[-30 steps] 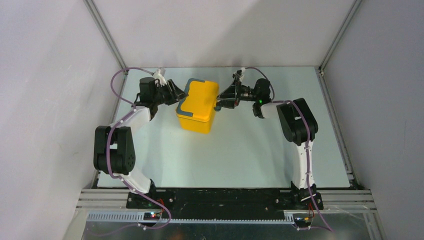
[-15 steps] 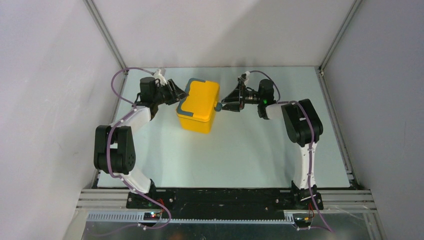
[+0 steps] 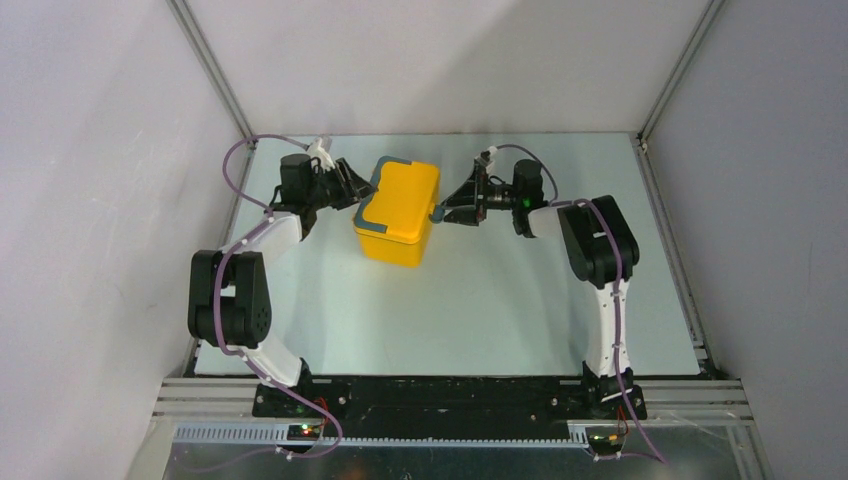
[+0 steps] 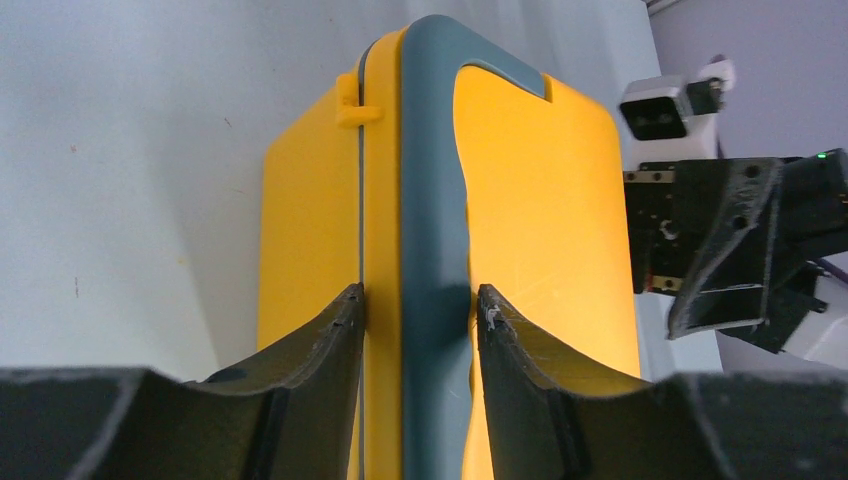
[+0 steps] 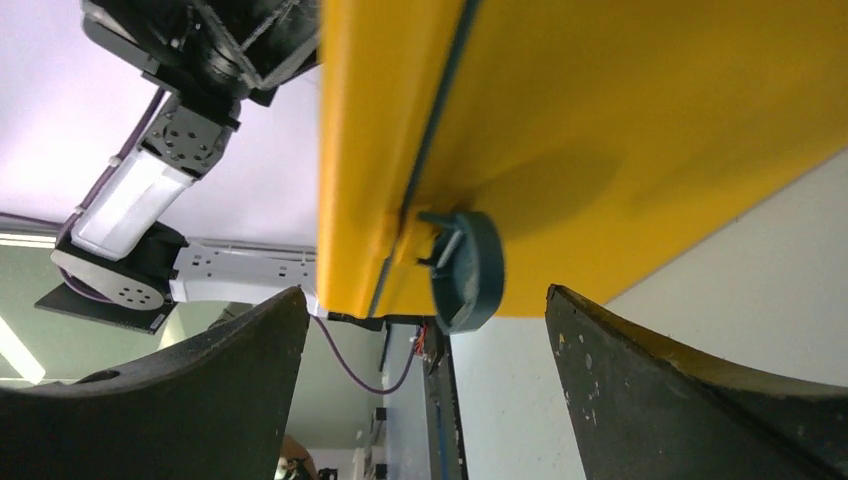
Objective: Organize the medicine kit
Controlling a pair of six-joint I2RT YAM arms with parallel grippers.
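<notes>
The medicine kit [image 3: 400, 205], a bright yellow box with its lid down, stands at the back middle of the table. My left gripper [image 3: 352, 188] is at its left end. In the left wrist view this gripper [image 4: 418, 300] is shut on the kit [image 4: 540, 200], over the lid's rim and its blue-grey handle band [image 4: 432, 200]. My right gripper [image 3: 447, 210] is at the kit's right side, open. Seen from the right wrist, the dark round latch [image 5: 468, 270] sticks out from the yellow wall [image 5: 620, 110], just ahead of the open right gripper [image 5: 425, 292], touched by neither finger.
The pale table mat [image 3: 480, 300] lies bare around the kit. Grey walls and aluminium frame posts [image 3: 215, 75] close in the back and sides. The right arm's wrist [image 4: 730, 250] shows beyond the kit in the left wrist view.
My right gripper has drawn back a little to the right from the kit's side and stands slightly wider. The left gripper and the kit have not moved.
</notes>
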